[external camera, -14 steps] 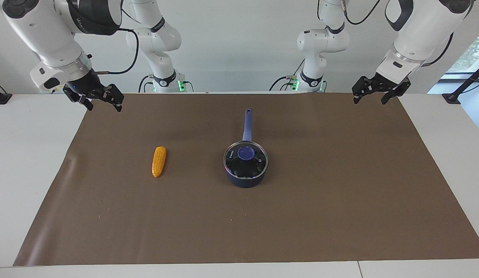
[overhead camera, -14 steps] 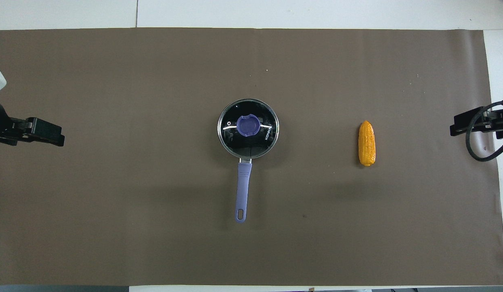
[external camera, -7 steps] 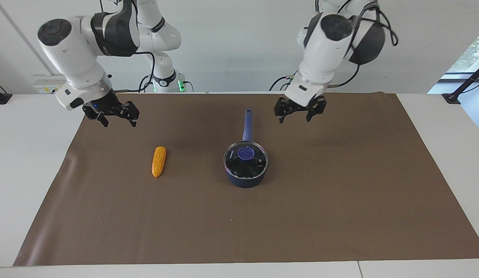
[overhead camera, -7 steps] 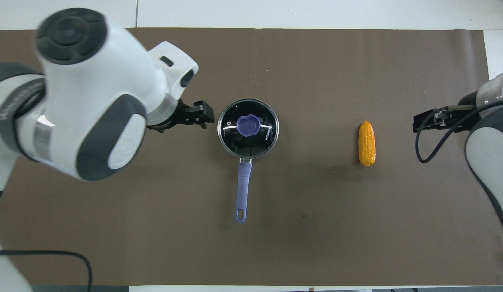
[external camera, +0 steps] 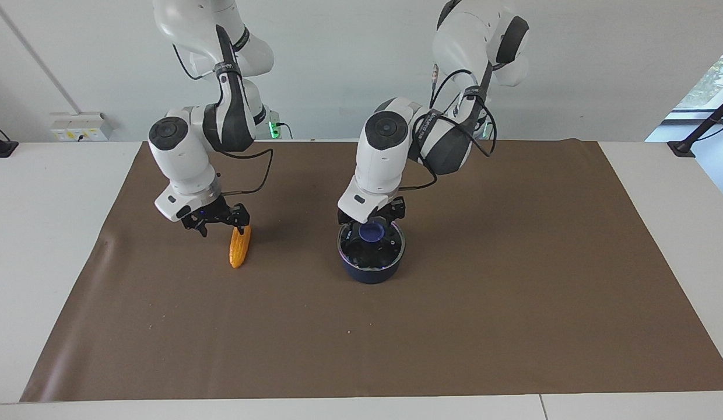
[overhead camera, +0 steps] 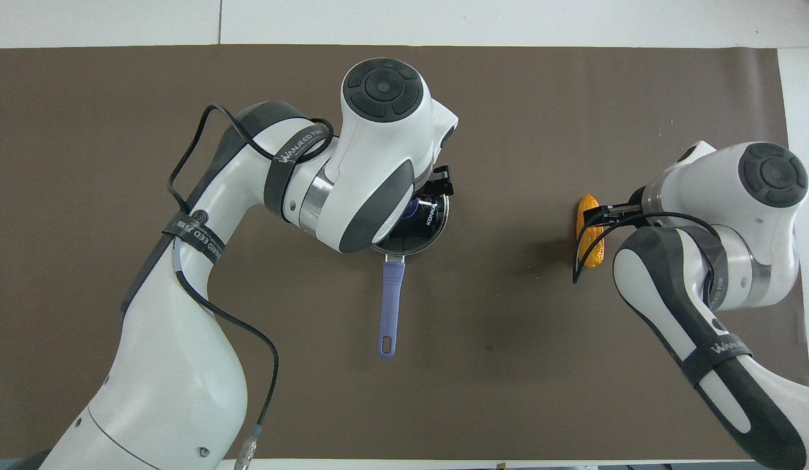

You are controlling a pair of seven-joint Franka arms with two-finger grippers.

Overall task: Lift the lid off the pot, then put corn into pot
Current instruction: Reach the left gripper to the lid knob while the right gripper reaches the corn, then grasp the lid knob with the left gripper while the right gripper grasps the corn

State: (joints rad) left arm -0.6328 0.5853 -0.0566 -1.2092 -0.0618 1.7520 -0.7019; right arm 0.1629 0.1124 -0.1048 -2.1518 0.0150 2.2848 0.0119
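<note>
The right claw (external camera: 217, 221) hangs spread just over the corn (external camera: 239, 247), toward the cob's end farther from the robots. The corn lies on the surface (external camera: 513, 280) beside the pot (external camera: 370, 269), toward the right arm's end. The lid (external camera: 371, 245) sits on the pot; the left claw (external camera: 370, 219) hangs spread over its blue knob (external camera: 371, 232).

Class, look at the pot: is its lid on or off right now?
On. The lid sits flat on the pot rim, blue knob centred, with the left gripper just above it. The corn lies outside.
</note>
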